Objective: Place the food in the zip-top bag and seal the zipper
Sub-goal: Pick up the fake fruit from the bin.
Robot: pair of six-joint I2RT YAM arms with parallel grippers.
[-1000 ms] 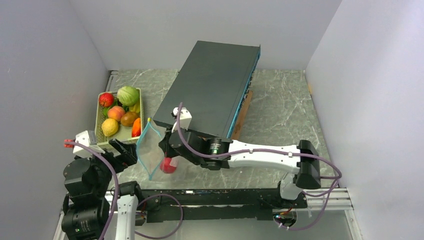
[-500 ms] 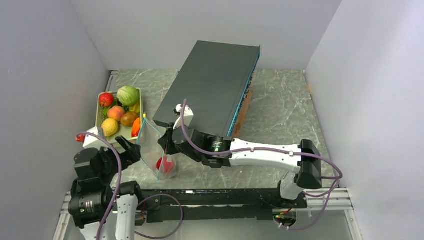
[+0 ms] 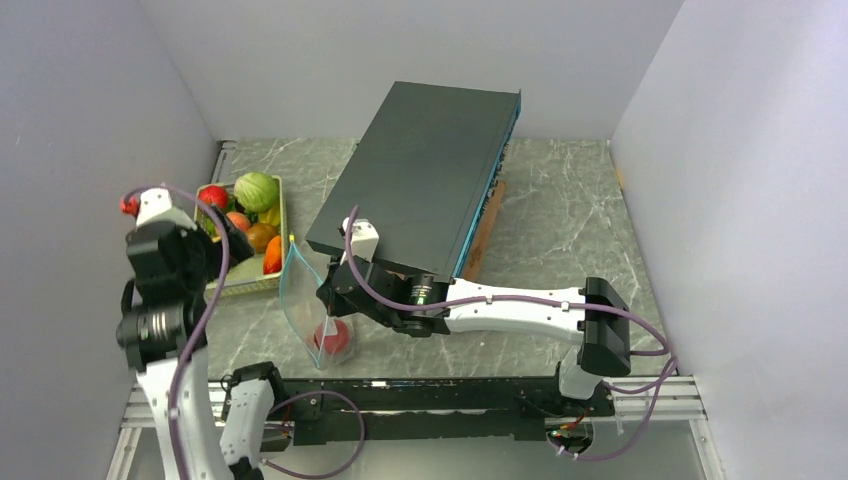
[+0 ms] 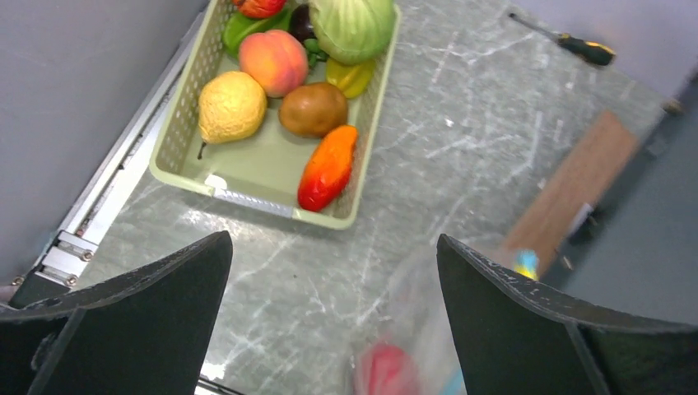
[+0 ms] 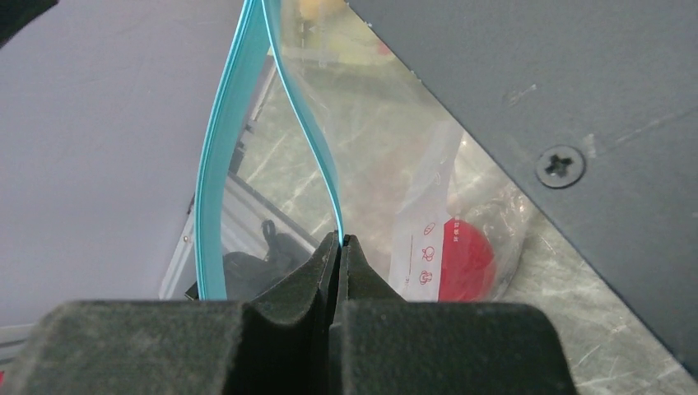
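Left arm: over the last second I saw it stay high and swing toward the basket; the left gripper (image 4: 333, 239) then hung above the near end of the basket (image 4: 247, 200).
Left jaws: wide apart, nothing between them.
Right jaws: pressed together on the zipper (image 5: 239, 99), with the right gripper (image 5: 340, 243) pinching one lip where the two teal strips stood apart.
Zip-top bag: the zip-top bag (image 3: 305, 300) hung from that pinch between the basket and the dark slab (image 3: 420, 175), mouth up and parted. It had settled more upright than a second before, its bottom down on the table.
Food in the bag: one red apple (image 3: 333, 337), low in the pouch.
Food still out: the yellow piece (image 4: 231, 105), the peach (image 4: 279, 62), the brown piece (image 4: 313, 109), the orange-red piece (image 4: 328, 167) and the green cabbage (image 4: 352, 25), all in the basket.
What that meant: I judged one drop finished and the left arm lined up for the next pick; the task was early, the seal not begun.
Next move: I expected to lower onto one piece, likely the orange-red one nearest the jaws.
Risk: the mouth gap looked narrow, so a bulky piece could catch the free lip.
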